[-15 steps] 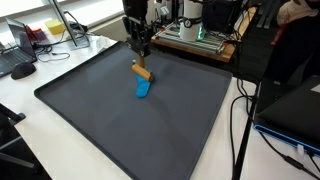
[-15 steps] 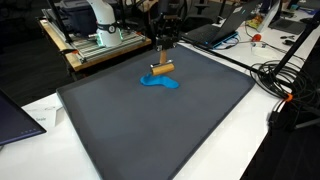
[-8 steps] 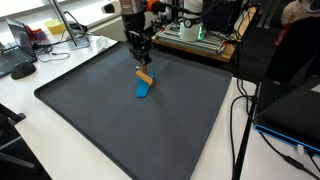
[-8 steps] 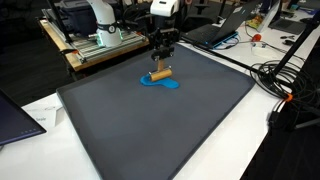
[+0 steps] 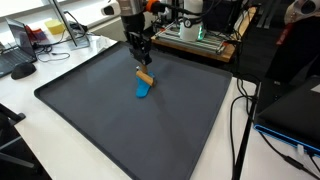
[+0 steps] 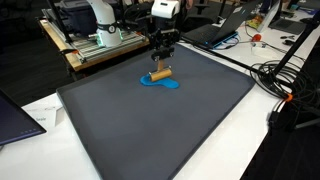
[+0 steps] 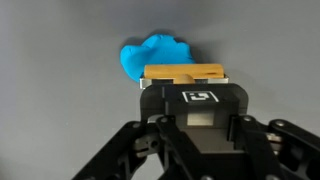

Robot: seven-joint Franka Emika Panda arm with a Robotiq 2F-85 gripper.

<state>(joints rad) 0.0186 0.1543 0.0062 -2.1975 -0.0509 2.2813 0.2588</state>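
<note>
A tan wooden roller (image 5: 144, 74) (image 6: 160, 72) hangs roughly upright from my gripper (image 5: 142, 62) (image 6: 160, 60), whose jaws are shut on it. Directly under it a blue piece (image 5: 143, 89) (image 6: 162, 84) lies flat on the dark grey mat (image 5: 120, 125) (image 6: 150, 125); the roller's lower end looks to touch or nearly touch it. In the wrist view the gripper (image 7: 200, 120) fills the lower half. The roller (image 7: 183, 73) shows just beyond it, with the blue piece (image 7: 155, 57) behind. The fingertips themselves are hidden there.
A metal frame with electronics (image 5: 200, 35) (image 6: 95, 40) stands just behind the mat's far edge. Cables (image 5: 245, 120) (image 6: 290, 90) run along one side of the mat. A dark laptop (image 5: 295, 115) and desk clutter (image 5: 30, 45) lie off the mat.
Over the last second the arm came down a little with the roller, bringing it closer to the blue piece. In the last half second nothing moved.
</note>
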